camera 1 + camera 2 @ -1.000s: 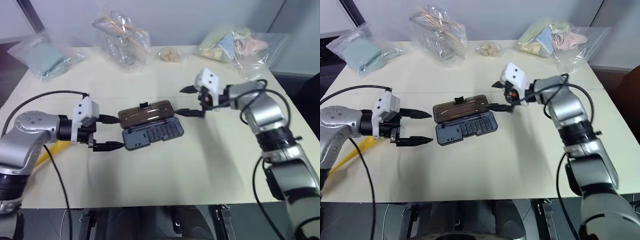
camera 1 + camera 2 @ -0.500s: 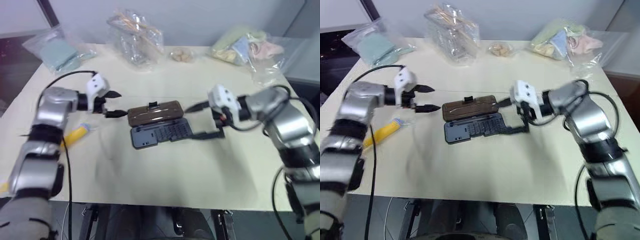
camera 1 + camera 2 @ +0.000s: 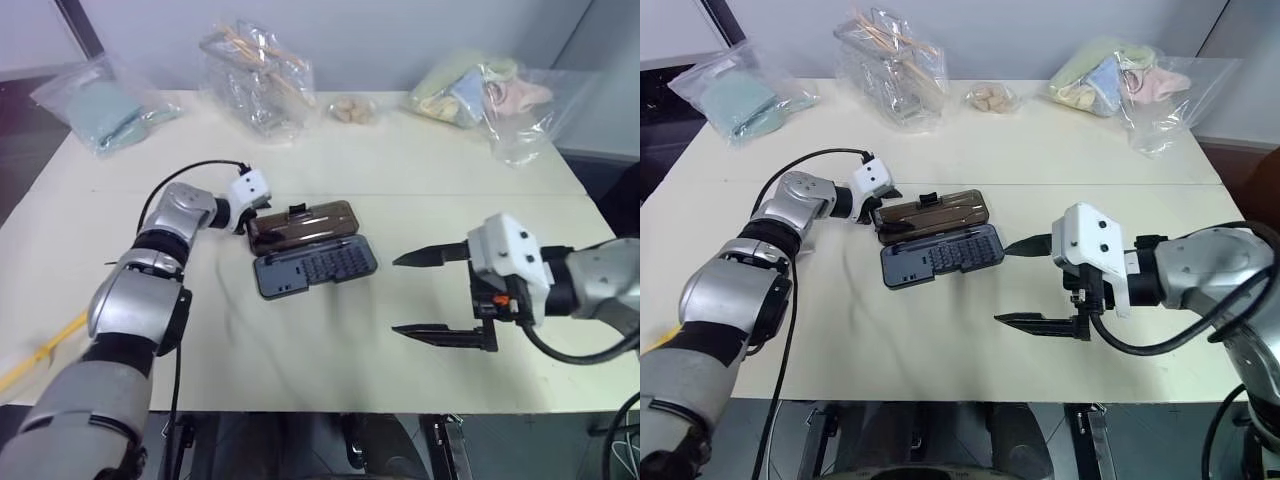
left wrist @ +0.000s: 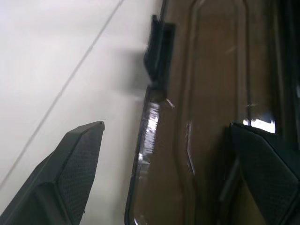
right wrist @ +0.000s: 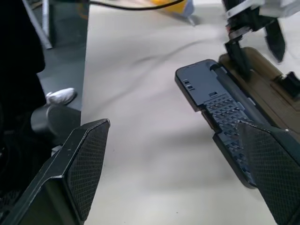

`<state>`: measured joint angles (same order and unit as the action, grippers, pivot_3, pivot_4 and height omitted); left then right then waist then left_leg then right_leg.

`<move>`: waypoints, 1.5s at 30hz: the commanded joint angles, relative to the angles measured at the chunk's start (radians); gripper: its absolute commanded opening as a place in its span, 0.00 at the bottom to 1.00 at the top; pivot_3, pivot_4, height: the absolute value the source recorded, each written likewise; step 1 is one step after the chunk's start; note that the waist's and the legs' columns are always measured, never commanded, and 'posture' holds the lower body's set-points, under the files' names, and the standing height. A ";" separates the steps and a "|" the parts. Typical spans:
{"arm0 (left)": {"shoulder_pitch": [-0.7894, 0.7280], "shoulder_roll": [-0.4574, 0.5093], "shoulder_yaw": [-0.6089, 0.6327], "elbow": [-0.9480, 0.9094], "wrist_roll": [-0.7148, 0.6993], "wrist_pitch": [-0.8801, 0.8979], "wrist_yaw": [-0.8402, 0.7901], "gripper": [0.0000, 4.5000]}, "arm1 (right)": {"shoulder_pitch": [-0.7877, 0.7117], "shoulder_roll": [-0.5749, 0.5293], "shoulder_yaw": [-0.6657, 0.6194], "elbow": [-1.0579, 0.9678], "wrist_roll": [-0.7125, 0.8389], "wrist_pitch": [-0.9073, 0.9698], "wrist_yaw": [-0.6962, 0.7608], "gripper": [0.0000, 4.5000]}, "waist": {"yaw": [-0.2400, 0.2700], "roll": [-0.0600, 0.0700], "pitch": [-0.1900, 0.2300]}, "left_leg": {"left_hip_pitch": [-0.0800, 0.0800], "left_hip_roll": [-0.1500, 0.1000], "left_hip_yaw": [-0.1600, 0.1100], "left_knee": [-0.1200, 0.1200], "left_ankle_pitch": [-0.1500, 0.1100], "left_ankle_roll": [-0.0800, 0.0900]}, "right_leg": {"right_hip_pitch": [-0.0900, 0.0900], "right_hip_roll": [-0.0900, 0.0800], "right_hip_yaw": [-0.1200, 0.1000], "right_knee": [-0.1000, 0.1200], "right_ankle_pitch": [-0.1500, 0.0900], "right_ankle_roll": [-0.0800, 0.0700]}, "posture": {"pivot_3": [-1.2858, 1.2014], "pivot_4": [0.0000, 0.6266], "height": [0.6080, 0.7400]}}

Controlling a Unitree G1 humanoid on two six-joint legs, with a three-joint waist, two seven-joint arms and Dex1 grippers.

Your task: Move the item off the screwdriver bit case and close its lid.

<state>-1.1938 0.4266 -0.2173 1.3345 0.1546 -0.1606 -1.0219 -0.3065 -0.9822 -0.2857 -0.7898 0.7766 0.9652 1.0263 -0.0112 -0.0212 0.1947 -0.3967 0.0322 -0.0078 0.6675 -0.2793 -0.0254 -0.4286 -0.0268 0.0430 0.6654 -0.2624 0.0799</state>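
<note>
The screwdriver bit case [image 3: 315,265] lies open near the middle of the cream counter [image 3: 300,340], its dark grey tray of small bits toward the robot and its lid [image 3: 303,226], smoky brown and translucent, folded flat on the far side with the small black latch tab [image 3: 297,210] at its far edge. The left tool [image 3: 883,207] is at the lid's left end, its fingers spread wide; in the left wrist view one finger [image 4: 70,173] is over the bare counter just outside the lid's edge and the other [image 4: 262,173] is over the brown lid, so the lid's far edge sits between them, though contact cannot be told. The right tool [image 3: 420,295] hovers over the counter to the right of the case and well apart from it, its two black fingers spread wide with nothing between them. The yellow item [image 3: 40,345] lies off the case, far to the left at the counter's near-left edge, partly hidden by the left arm; its thick yellow end [image 5: 171,5] also shows in the right wrist view beyond the case. Along the far edge of the counter sit several clear plastic bags: one with pale green cloth [image 3: 100,110], one with wooden sticks [image 3: 255,75], a small one of beige lumps [image 3: 350,108], and one with pastel cloth items [image 3: 480,90].
</note>
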 commanded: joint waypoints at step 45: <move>0.094 0.014 0.083 -0.192 -0.054 -0.112 -0.444 0.31 | 0.099 -0.119 0.068 0.129 -0.016 -0.236 0.010 1.00 | -0.002 -0.001 -0.001 | 0.004 0.000 0.001 0.000 0.000 0.000 | 0.004 0.000 0.001 -0.001 0.000 0.001 | 0.52 0.24 0.98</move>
<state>-1.0922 0.4180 -0.1661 1.1860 0.1362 -0.2804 -1.4489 -0.1949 -1.1064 -0.2127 -0.6596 0.7656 0.7526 1.0280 -0.0134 -0.0217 0.1938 -0.3931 0.0322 -0.0072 0.6674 -0.2793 -0.0254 -0.4249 -0.0264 0.0435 0.6646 -0.2627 0.0806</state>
